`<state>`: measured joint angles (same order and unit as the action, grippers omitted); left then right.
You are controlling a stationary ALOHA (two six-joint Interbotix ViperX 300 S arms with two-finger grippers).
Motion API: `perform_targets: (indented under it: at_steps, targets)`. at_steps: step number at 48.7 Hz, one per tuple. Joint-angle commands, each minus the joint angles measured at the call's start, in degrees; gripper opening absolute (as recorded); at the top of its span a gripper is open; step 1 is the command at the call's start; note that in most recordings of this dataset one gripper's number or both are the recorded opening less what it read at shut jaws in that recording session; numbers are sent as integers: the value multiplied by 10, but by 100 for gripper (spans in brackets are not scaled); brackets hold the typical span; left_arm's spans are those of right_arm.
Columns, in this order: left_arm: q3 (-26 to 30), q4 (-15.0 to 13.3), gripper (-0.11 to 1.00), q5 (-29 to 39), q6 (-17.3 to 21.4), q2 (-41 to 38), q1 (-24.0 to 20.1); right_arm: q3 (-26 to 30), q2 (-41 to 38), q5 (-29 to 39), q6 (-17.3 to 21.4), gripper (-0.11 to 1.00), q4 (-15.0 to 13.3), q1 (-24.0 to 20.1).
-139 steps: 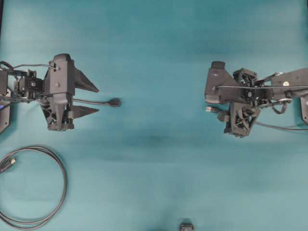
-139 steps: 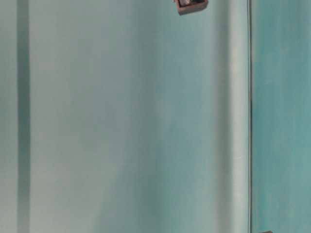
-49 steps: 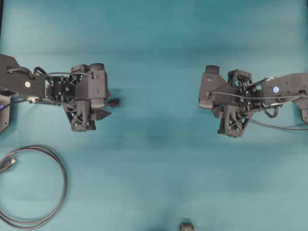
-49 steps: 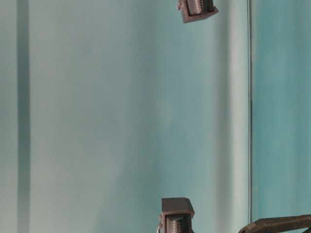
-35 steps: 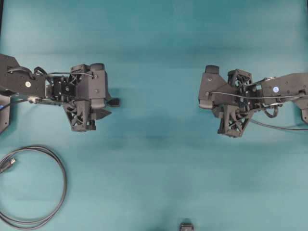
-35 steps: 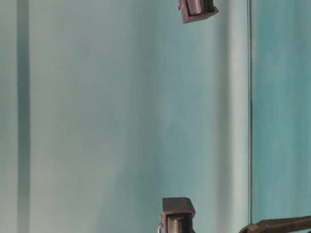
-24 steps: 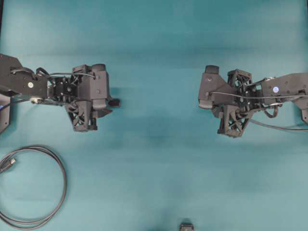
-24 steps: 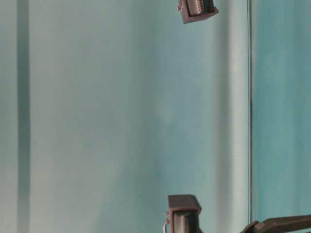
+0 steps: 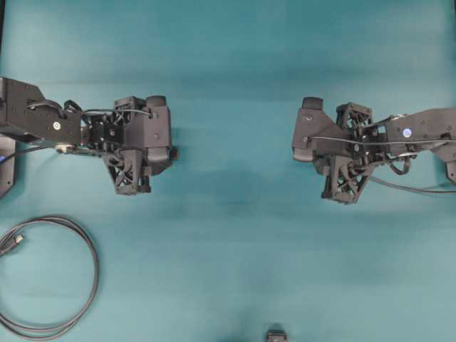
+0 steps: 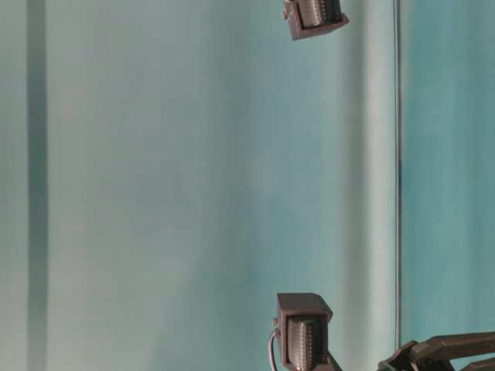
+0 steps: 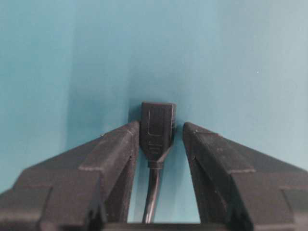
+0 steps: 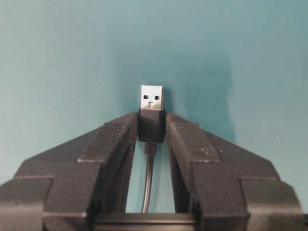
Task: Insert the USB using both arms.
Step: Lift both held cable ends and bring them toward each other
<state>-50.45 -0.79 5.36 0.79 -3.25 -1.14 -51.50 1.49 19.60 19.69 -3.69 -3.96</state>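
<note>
you're mid-pickup: right gripper (image 12: 152,126) clamped on USB (image 12: 152,103), left gripper (image 11: 160,131) jaws not quite gripping socket end (image 11: 157,126), finish closing, then align

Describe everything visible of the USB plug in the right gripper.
The USB has a silvery metal tip with two small square holes on its upper face and a short black body, from which a thin dark cable runs back toward the wrist. The right gripper is shut on the black body, one finger pressing each side, with the metal tip sticking out past the fingertips over the teal table. In the overhead view the gripper hides it.
</note>
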Motion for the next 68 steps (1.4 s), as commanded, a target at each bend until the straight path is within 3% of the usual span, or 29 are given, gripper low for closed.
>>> perform_targets:
  at_steps: [1,15,33,39,45,53,63,68]
  targets:
    - [-2,4,43,23,4,10,5,6,4,-2,-2,27,1,-9]
    - [-3,3,22,42,50,47,22,6,23,-2,-11,27,-2,-9]
    - [9,2,21,36,47,54,23,8,37,-2,-10,26,-1,-9]
    - [25,2,21,74,45,69,27,20,46,-1,-11,26,-2,-9]
    - [54,1,21,160,43,89,45,40,64,14,-11,26,-1,-8]
    - [82,-13,21,229,17,96,59,59,81,62,-12,23,-2,-9]
    - [92,-14,21,210,-19,98,78,61,92,79,-24,23,-21,-9]
    - [115,-18,21,208,-65,99,81,64,110,82,-25,23,-43,-8]
